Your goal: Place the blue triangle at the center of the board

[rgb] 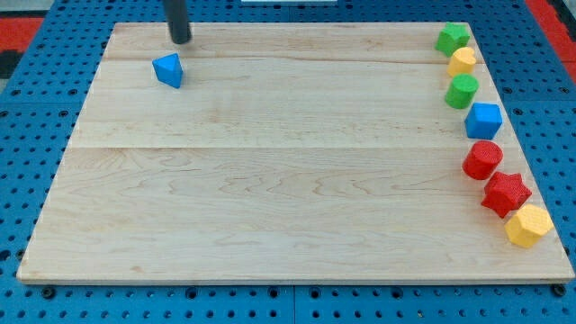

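The blue triangle (168, 70) lies on the wooden board (288, 171) near its top left corner. My tip (181, 40) is just above it in the view, slightly to the right, a small gap away and not touching it. The rod rises out of the view's top.
Several blocks line the board's right edge, from top to bottom: a green block (453, 38), a yellow block (463, 61), a green cylinder (462, 91), a blue cube (483, 121), a red cylinder (482, 159), a red star (505, 193), a yellow hexagon (528, 225).
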You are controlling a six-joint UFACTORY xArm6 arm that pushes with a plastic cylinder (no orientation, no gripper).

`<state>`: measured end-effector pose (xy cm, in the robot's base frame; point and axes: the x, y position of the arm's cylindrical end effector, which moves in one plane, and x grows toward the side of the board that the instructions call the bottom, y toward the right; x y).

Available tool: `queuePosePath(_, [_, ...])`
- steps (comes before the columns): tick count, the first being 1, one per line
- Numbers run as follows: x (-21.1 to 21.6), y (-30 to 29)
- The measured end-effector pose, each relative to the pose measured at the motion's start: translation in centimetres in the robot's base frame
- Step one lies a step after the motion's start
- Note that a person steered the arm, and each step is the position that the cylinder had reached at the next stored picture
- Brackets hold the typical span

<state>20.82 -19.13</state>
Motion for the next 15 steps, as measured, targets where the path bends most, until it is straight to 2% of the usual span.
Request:
queuePosePath(1, [6.0, 0.4])
queuePosePath(2, [10.4, 8.5])
queuePosePath(3, [15.2, 9.4])
queuePosePath(4, [10.4, 8.6])
queuePosePath(5, [7.5, 4.1])
queuePosePath(6, [11.5, -0.2])
queuePosePath(7, [15.1, 3.8])
queuePosePath(9, [5.9, -3.7])
queuePosePath(10, [5.1, 1.2])
queuePosePath(11, [10.1, 4.1])
queuePosePath(12, [11.9, 7.3])
queuePosePath(13, [12.0, 8.5])
queuePosePath(14, [15.3, 5.9])
queuePosePath(15, [19.1, 8.7])
